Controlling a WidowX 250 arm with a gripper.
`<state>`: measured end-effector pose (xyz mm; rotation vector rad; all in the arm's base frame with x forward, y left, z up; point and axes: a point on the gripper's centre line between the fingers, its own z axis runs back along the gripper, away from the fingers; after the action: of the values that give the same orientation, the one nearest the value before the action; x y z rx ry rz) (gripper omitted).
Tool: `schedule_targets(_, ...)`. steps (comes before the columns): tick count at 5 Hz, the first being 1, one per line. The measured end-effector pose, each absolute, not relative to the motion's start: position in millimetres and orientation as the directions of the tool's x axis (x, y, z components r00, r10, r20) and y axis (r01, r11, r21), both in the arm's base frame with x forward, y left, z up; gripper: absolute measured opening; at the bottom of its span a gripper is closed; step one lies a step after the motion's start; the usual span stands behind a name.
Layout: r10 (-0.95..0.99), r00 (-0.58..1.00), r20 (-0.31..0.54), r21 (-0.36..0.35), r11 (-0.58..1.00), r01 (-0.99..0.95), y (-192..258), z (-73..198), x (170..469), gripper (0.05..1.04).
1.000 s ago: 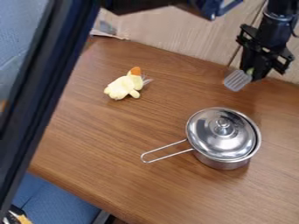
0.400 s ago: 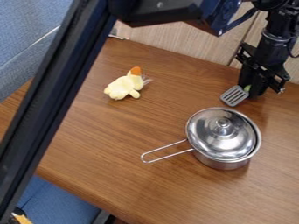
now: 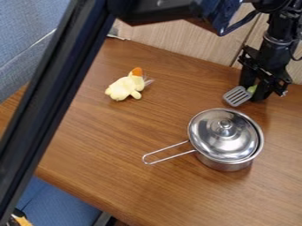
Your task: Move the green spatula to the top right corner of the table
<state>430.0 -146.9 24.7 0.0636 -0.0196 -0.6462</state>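
Well, one green-handled spatula (image 3: 238, 96) has its grey head at the pan's twelve o'clock; the black gripper (image 3: 254, 91) is at the head's one-to-two, whether spread or pinching I cannot tell. One lidded steel pan (image 3: 226, 137) points its handle to eight; one yellow plush toy (image 3: 124, 88) lies at the pan's ten.

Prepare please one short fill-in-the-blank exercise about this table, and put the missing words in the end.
1. The metal pot is covered with a metal ____.
2. The wire ____ of the pot points toward the picture's lower left.
3. The pale yellow toy has one end coloured ____.
4. The gripper is at the green part of the ____.

Missing words: lid; handle; orange; spatula.
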Motion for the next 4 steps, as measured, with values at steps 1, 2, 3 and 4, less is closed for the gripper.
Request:
schedule_targets(1, -0.591, 0.807, -0.011, 0.070, 0.805, 0.590, -144.1, 26.3, 425.6, 0.940)
schedule_targets(2, -0.582, 0.813, 0.027, 0.090, 0.811, 0.578, -142.1, 44.6, 424.7, 1.008)
schedule_targets(3, -0.571, 0.818, 0.071, 0.108, 0.820, 0.562, -140.3, 64.9, 422.7, 1.004)
schedule_targets(4, -0.563, 0.814, 0.147, 0.127, 0.826, 0.549, -137.7, 96.2, 416.2, 1.000)
